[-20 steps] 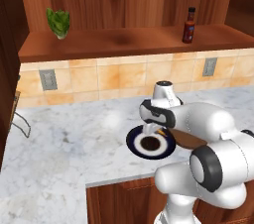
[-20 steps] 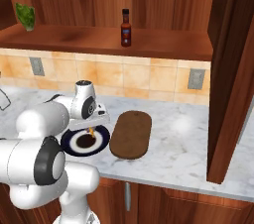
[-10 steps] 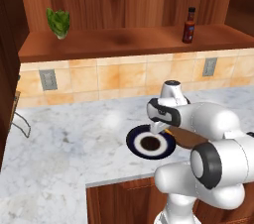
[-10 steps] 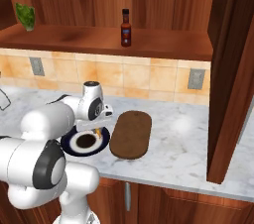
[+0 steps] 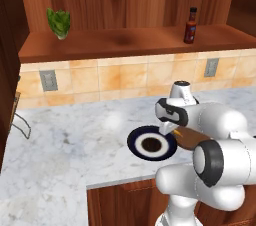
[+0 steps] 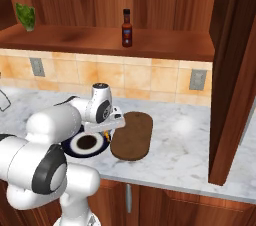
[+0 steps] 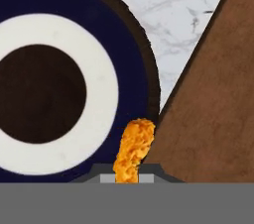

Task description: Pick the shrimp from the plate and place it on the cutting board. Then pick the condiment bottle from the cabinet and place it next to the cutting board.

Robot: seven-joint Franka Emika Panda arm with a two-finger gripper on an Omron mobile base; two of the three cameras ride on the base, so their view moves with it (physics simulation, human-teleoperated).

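Fig.: shrimp transfer, mid-carry. Gripper [image 7: 127, 177] has its fingers closed on the shrimp [image 7: 133, 149], which stands up from betw. the tips in the hand view, pinched at its lower end so most of the body shows. It hangs over the plate's navy rim, right at the gap where the plate [image 7: 74, 29] meets the cutting board [image 7: 208, 119]; plate centre below is bare, so the shrimp is off the plate and not yet on the board. In the right base view the gripper [image 6: 106, 131] points down betw. plate [image 6: 70, 147] and cutting board [image 6: 133, 135], the two lying side by side on the marble counter [image 6: 190, 140], w/ the board on the far side from the arm's base, hence the sideways reach. Left base view: gripper [image 5: 167, 129] at the plate's [image 5: 136, 142] far right edge, board largely hidden behind the forearm. Condiment bottle [image 6: 127, 28] stands upright on the cabinet [image 6: 165, 45] shelf, well apart from the arm, untouched; also seen at [image 5: 190, 26]. Leafy green item [image 5: 59, 22] sits at the shelf's other end. Judgement: step 1 approx. half done; next needs a short shift over the board, then release low to avoid a bounce.
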